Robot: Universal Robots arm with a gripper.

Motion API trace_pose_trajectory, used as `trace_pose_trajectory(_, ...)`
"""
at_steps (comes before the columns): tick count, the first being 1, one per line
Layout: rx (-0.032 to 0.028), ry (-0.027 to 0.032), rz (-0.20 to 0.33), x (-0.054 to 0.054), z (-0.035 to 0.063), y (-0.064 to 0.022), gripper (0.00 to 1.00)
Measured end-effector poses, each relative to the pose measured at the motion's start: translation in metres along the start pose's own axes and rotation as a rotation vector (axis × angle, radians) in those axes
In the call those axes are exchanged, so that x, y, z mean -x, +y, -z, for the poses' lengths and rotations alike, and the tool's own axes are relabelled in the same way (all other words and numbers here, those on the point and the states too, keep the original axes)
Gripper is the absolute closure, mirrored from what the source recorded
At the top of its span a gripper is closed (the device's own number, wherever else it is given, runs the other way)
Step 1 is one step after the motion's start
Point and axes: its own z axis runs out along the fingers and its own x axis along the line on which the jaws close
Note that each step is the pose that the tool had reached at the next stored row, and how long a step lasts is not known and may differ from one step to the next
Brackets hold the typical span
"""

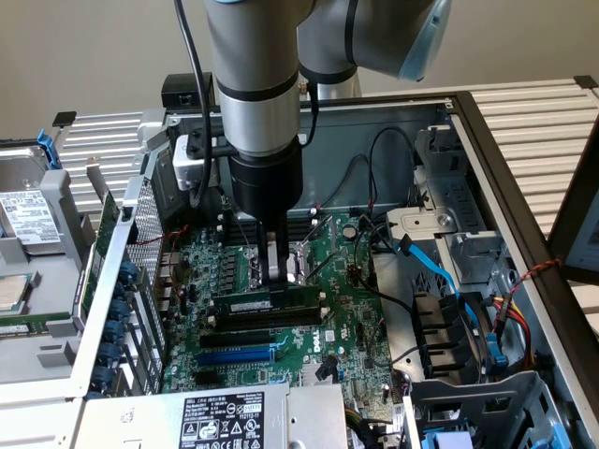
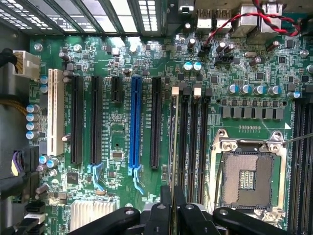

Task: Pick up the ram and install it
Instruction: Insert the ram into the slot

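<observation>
Gripper closed on the ram above the motherboard of an open computer case. In the exterior view the arm comes straight down, and its two narrow fingers pinch the upper edge of the ram near its middle — the jaws are clamped on the stick, with no gap visible. The ram stands on its long edge, level, running from the exterior view's left to the exterior view's right. Its white label strip lies to the left of the fingers. Nearer the camera, a black slot lies just beside the ram and parallel to it, and the long blue slot lies beyond that. Whether the ram's lower edge touches a slot or hangs just above one cannot be told. Blue cables cross the drive bay on the exterior view's right.

In the wrist view the ram appears edge-on as a thin line between the fingertips of the gripper. It runs parallel to the black memory slots with white end clips — these sit between the CPU socket and the blue slot.
</observation>
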Motion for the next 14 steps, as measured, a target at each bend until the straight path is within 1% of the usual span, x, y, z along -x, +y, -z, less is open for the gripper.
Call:
trace_pose_trajectory(3,0.0013,-0.0017,-0.005,-0.0003,0.0001,-0.0004,0.86)
trace_pose_trajectory(7,0.0014,-0.0078,-0.007,-0.0004,-0.0001,-0.0016,0.86)
trace_pose_trajectory(8,0.0015,-0.0096,-0.007,-0.0004,0.0000,-0.0017,0.86)
trace_pose_trajectory(11,0.0028,-0.0184,-0.007,-0.0007,0.0000,-0.0026,0.86)
trace_pose_trajectory(12,0.0052,-0.0197,-0.007,-0.0011,-0.0002,-0.0031,0.86)
trace_pose_trajectory(13,0.0106,-0.0199,-0.007,-0.0013,-0.0002,-0.0036,0.86)
trace_pose_trajectory(14,0.0175,-0.0196,-0.007,-0.0015,-0.0001,-0.0041,0.86)
